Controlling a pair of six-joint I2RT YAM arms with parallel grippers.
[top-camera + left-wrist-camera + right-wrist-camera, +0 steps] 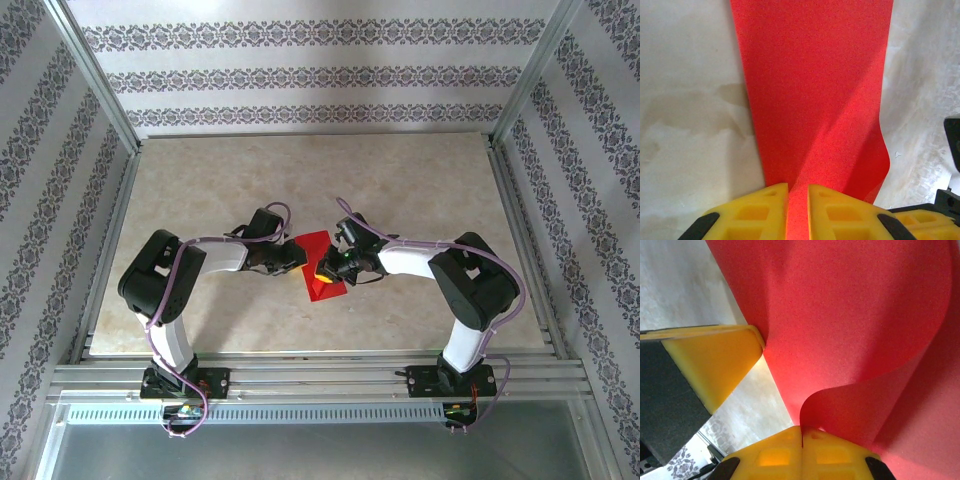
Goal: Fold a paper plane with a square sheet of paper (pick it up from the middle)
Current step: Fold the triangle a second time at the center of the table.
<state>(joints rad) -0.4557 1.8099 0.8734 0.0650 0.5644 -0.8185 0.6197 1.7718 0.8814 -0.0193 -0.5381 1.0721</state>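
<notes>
**Fig. Right-handed hold on the red sheet, mid-table**

The square sheet of paper lies between the two arms, about midway between the table's left and right edges and somewhat nearer its near edge than its far one. The left pincer is almost closed, with a thin strip of red paper showing in the narrow slot between its yellow fingers. The right pincer is fully closed, and the sheet's edge comes out of its seam in a tight curl. Part of the sheet rests on the table.

Handling, as judged: the paper is very light, thin and limp. It bows and rolls wherever it is unsupported, as the curl in the right wrist view shows. It should crease readily and permanently, so a stray pinch would probably leave a mark. A hard pull between two holds may tear it. Grips are best taken at an edge or on an intended fold line, with light pressure and the span kept gently taut.
</notes>
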